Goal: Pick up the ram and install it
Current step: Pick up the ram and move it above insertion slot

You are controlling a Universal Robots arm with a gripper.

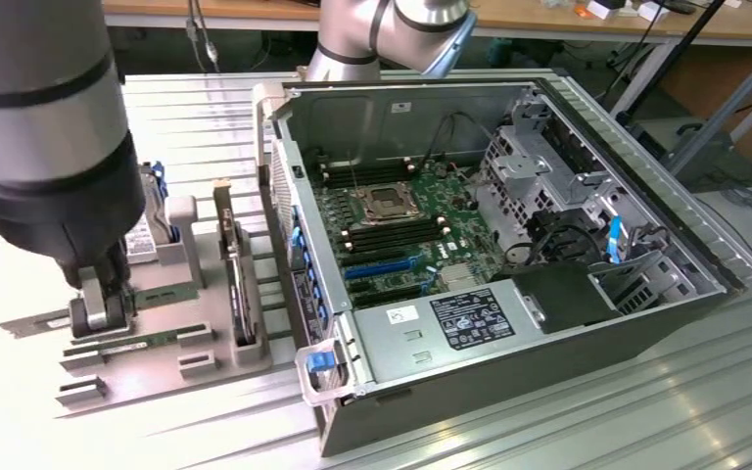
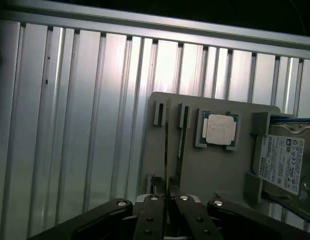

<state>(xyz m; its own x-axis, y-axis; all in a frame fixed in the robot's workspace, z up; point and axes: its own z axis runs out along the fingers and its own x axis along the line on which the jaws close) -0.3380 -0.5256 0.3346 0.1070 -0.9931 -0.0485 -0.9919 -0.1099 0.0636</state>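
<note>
So the claw (image 1: 102, 311) is up above the gray holder (image 1: 180, 294), which sits on the ribbed surface (image 1: 546, 431) at 9 o'clock from the open case (image 1: 507, 323) in the exterior view. In the wrist view the claw (image 2: 167, 200) has its fingers pinched nearly together with the ram (image 2: 167, 145) standing on edge between them. I'd call that clamped on the ram, already lifted clear of its slot. Gripping the flat faces makes sense, since it keeps the stick upright and square for pushing into a board slot.

The 2nd stick (image 1: 134, 343) lies in its own groove at about 5 o'clock from the claw. Seems like the holder gives every part a fixed pocket so the arm knows where to reach: CPU (image 2: 220, 129) in a square recess, drive (image 2: 282, 160) propped at the edge.

In the case, the slots (image 1: 383, 235) sit at 6 o'clock from the socket, and the side panel is off, so there's access from above.
</note>
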